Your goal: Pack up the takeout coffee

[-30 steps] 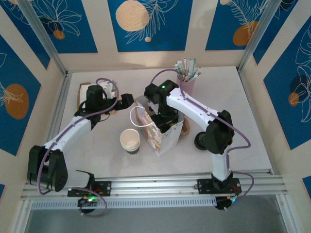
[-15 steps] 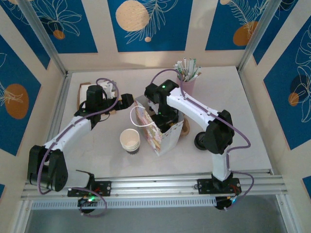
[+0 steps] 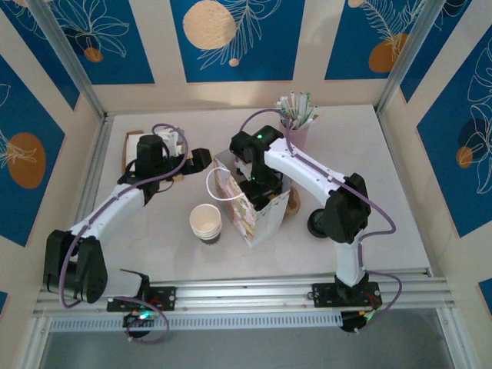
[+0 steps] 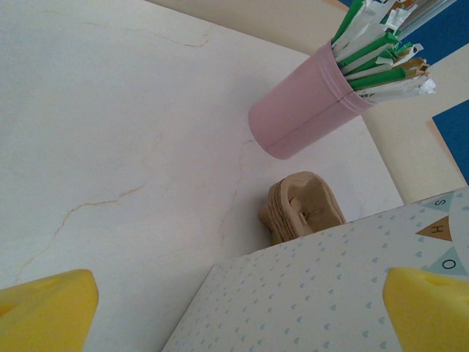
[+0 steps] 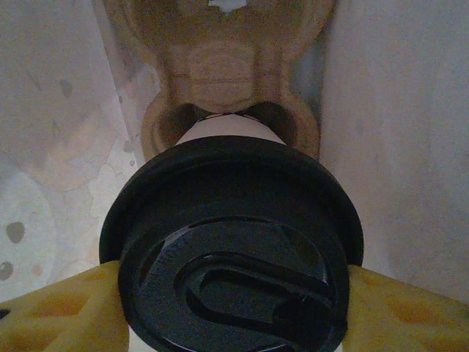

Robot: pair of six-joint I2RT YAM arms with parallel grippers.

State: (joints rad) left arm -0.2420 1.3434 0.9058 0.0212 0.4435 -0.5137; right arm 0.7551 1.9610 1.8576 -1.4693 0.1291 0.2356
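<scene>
Two grippers: my right gripper (image 5: 231, 312) is down inside the paper bag (image 3: 265, 223), yellow pads (image 5: 66, 308) clamped on either side of the takeout coffee (image 5: 234, 242). My left gripper (image 4: 238, 312) is spread wide with nothing in it, just beside the bag's left wall.
Coffee: inside the bag, upright, black sip lid facing me, above the cardboard carrier (image 5: 220, 73) on the bag's floor. I cannot tell whether the base is seated.
Risk, tipping: if the base meets a ridge of the carrier rather than a well, I judge the cup leans into the bag wall once I let go.
Risk, lid: I am gripping close under the rim, so extra squeeze could pop the lid.
Risk, bag: it is a tight fit, so my pads may snag the paper on the way out and drag the bag, which nothing is holding.
Pink cup (image 4: 308, 110): behind the bag, stuffed with green and white paper-wrapped sticks (image 4: 381, 44).
Lidless cups (image 3: 205, 221): nested stack left of the bag, the top one empty.
Spare carriers (image 4: 300, 209): small stack just right of the bag.
Loose lid (image 3: 317, 224): further right of the bag, no cup.
</scene>
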